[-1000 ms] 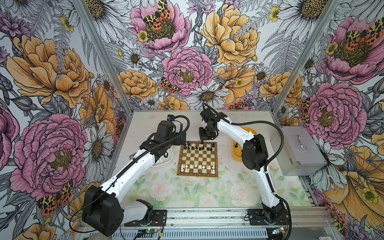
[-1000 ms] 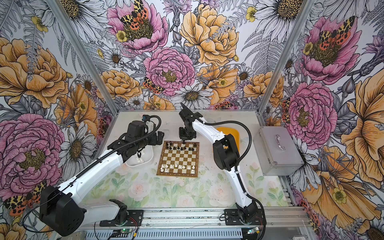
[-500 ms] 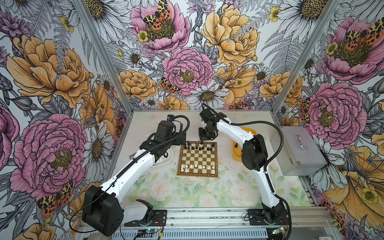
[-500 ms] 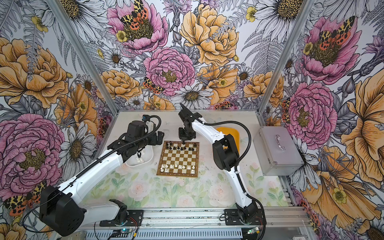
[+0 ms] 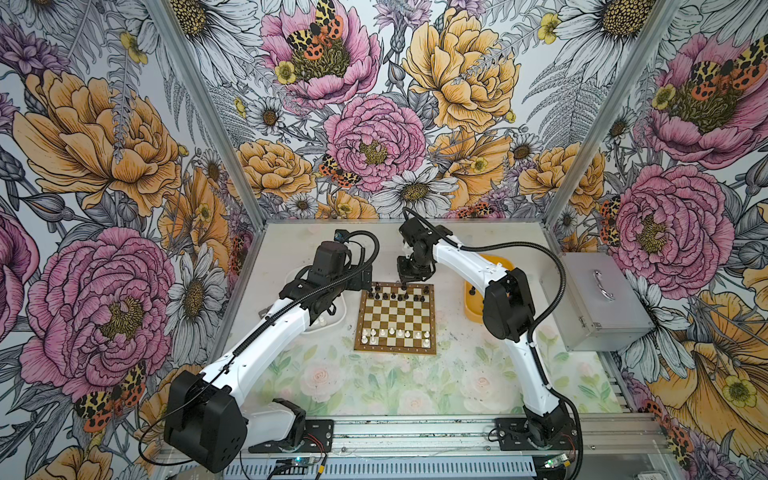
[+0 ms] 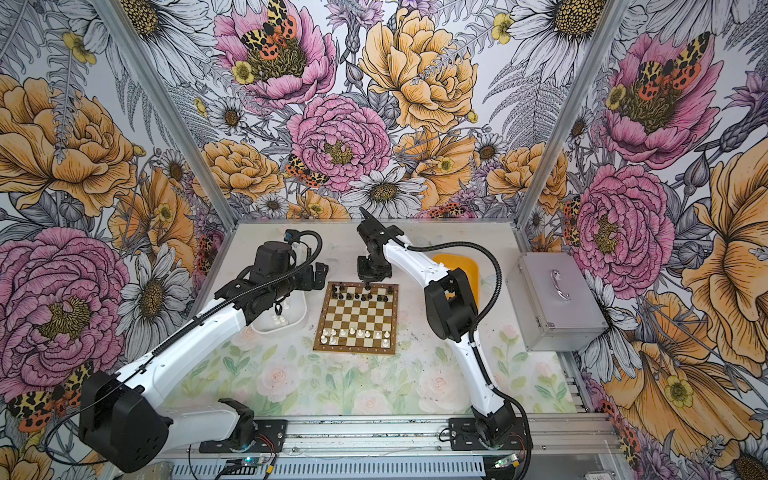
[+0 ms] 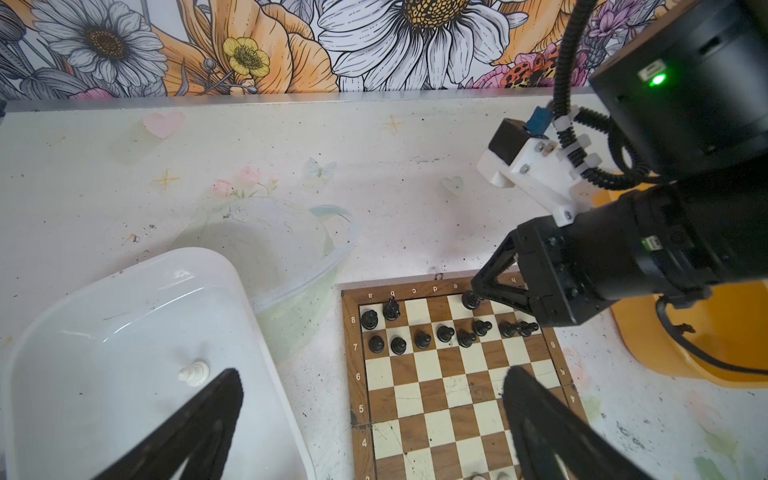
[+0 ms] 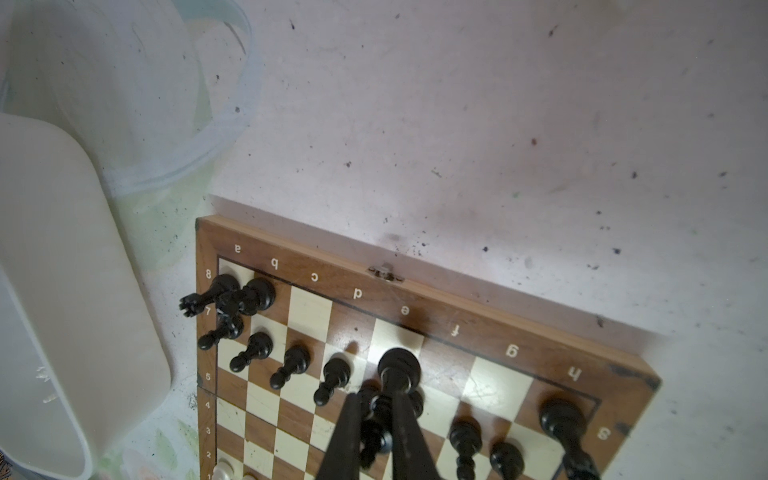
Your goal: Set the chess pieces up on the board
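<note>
Because the bench (image 5: pixel 457 374) seems to carry the board (image 5: pixel 395 320) unfixed at its middle, a sideways drag could slide it and upset both ranks. White tray (image 7: pixel 124 332) beside it. Left claw (image 7: pixel 372 374): spread wide, empty, hovering between tray and board, near one white piece (image 7: pixel 194 372) in the tray. Right claw (image 8: pixel 380 411): clamped on a black piece (image 8: pixel 399 365) at the back-rank e square; whether it is seated, cannot tell. Pawns (image 7: pixel 444 332) stand just beside, so a skewed release may topple it onto them.

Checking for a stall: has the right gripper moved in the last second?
No: the right gripper stays over the far edge of the board, shut on a black piece.
</note>
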Available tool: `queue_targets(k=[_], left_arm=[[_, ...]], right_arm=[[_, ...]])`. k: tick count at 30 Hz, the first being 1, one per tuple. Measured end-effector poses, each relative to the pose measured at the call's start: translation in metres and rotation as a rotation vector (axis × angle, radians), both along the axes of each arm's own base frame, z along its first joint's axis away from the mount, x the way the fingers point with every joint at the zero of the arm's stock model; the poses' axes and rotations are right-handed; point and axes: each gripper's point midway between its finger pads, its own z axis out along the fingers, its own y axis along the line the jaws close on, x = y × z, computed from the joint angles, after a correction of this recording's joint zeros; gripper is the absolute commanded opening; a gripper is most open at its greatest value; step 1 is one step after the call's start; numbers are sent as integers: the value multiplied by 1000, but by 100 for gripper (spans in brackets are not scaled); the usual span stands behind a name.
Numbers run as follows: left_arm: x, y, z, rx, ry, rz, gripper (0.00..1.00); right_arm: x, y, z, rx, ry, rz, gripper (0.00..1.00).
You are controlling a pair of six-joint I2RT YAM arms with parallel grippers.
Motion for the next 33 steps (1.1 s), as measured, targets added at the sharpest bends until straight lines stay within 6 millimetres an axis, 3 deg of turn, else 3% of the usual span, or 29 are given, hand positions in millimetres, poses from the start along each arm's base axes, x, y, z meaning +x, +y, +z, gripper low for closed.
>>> queue_targets(k=[8, 18, 26, 33], left_arm=[[-1, 0, 3, -4, -8, 0, 99], [-1, 2, 5, -6, -13, 3, 99], [-2, 3, 7, -8, -18, 4, 99], [-3, 4, 12, -13, -29, 7, 99]], right_arm=[[-4, 3, -14, -14, 22, 9, 1], [-2, 3, -13, -17, 14, 7, 2], [-2, 3, -13, -17, 14, 7, 17], [-2, 3, -13, -19, 11, 16, 36]])
